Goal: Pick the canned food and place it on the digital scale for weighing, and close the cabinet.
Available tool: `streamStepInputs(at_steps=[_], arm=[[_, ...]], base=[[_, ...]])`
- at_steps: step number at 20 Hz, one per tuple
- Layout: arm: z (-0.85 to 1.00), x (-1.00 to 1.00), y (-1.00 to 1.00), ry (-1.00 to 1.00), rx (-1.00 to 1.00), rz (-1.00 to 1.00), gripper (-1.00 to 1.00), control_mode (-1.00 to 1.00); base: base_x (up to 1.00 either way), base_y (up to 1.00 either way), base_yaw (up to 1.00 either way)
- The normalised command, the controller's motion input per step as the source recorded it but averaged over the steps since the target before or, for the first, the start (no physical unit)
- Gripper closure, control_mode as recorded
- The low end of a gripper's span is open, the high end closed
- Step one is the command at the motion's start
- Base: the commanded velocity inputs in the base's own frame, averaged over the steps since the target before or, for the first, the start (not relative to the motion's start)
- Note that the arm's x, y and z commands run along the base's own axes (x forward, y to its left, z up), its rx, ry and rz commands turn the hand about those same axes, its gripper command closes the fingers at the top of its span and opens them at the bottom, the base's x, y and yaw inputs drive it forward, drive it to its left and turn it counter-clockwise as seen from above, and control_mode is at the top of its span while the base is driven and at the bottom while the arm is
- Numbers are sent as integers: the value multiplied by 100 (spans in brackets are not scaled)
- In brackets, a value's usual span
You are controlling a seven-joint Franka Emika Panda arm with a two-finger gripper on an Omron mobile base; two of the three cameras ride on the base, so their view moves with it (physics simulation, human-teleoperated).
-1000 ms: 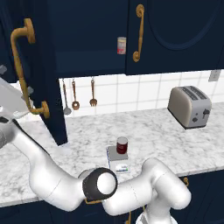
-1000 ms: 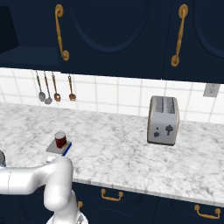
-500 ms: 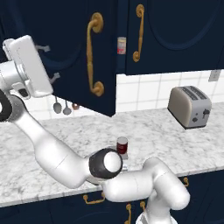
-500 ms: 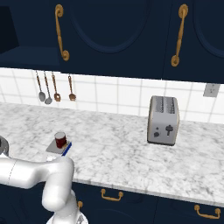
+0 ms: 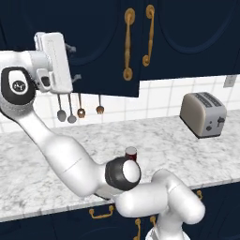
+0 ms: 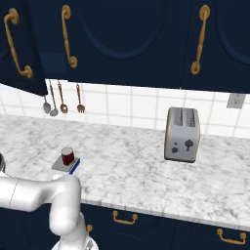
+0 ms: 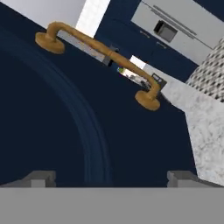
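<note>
Hand (image 5: 71, 62) raised high at the left, fingers spread apart and gripping nothing, facing the navy cabinet (image 5: 101, 44) door close to its brass handle (image 7: 101, 53). Canned food (image 6: 68, 156) upright on the digital scale (image 6: 66, 164), resting on the marble tabletop (image 6: 141, 168), well left of the toaster (image 6: 182, 134).

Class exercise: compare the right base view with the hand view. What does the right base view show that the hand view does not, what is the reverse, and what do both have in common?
Right base view alone: the canned food standing on the digital scale, the toaster and hanging utensils.

Hand view alone: the gripper, jaws wide apart with nothing between them, close up against a door panel.

Shared: the navy cabinet with a curved brass handle, and the marble counter.
</note>
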Motion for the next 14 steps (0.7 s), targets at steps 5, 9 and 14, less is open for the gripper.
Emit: streamStepInputs(at_steps=[5,9,14], arm=[[-100,100,-100,30,9,29,-100,-100],[-64,100,-100,12,11,35,-100,-100],[5,100,-88,0,20,35,-100,-100]], base=[[0,0,0],[0,0,0],[0,0,0]])
